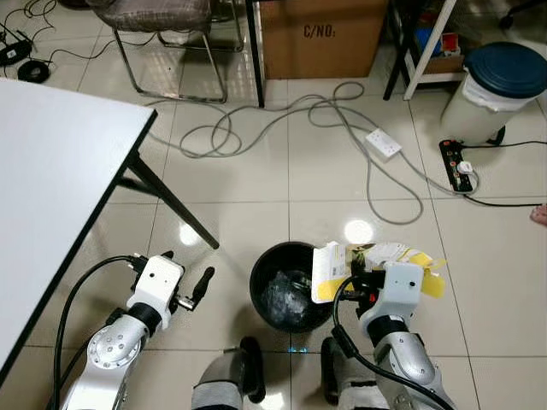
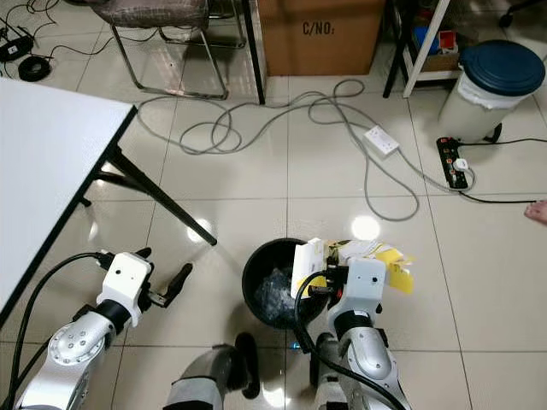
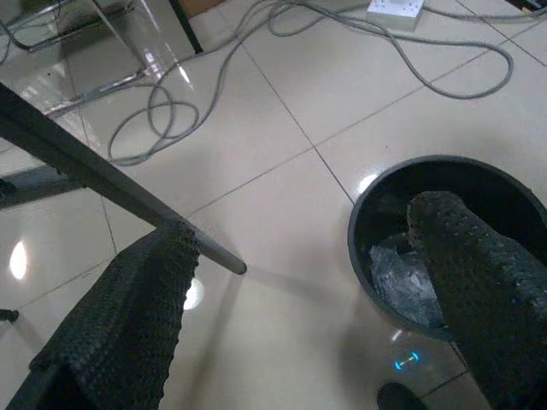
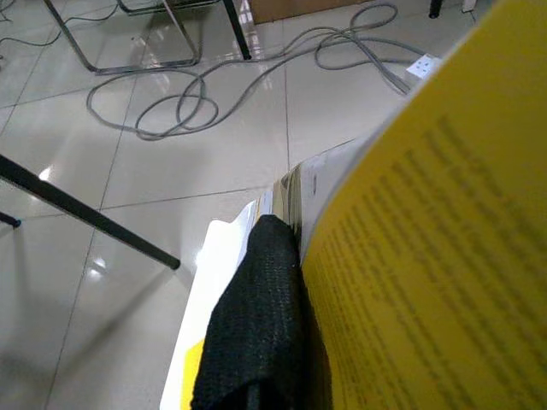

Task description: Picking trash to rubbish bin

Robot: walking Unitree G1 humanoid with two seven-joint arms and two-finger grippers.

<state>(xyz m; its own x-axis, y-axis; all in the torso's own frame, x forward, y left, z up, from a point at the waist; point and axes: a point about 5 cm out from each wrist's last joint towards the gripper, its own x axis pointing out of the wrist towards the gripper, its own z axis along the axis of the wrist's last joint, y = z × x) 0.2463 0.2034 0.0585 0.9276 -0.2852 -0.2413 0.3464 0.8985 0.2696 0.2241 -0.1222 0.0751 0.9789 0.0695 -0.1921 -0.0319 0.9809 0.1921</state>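
Yellow and white papers (image 1: 376, 260) are pinched between the fingers of the right gripper (image 1: 355, 280), which is held at the rim of the black rubbish bin (image 1: 265, 269). The bin stands just to the left of this gripper, and crumpled plastic is seen inside it. The left gripper (image 1: 198, 289) is held with its fingers (image 3: 128, 316) spread apart, near the leg of the white table (image 1: 51, 188). Grey cables (image 1: 282, 115) lie on the tiled floor beyond both grippers.

Floor items, tiled room
White table (image 1: 51, 188) at left; grey cable (image 1: 282, 120) looped across tiles to white socket block (image 1: 384, 143); cardboard box (image 1: 325, 34), metal-framed chair (image 1: 167, 34), blue-lidded bin (image 1: 496, 90), black power strip (image 1: 456, 165).
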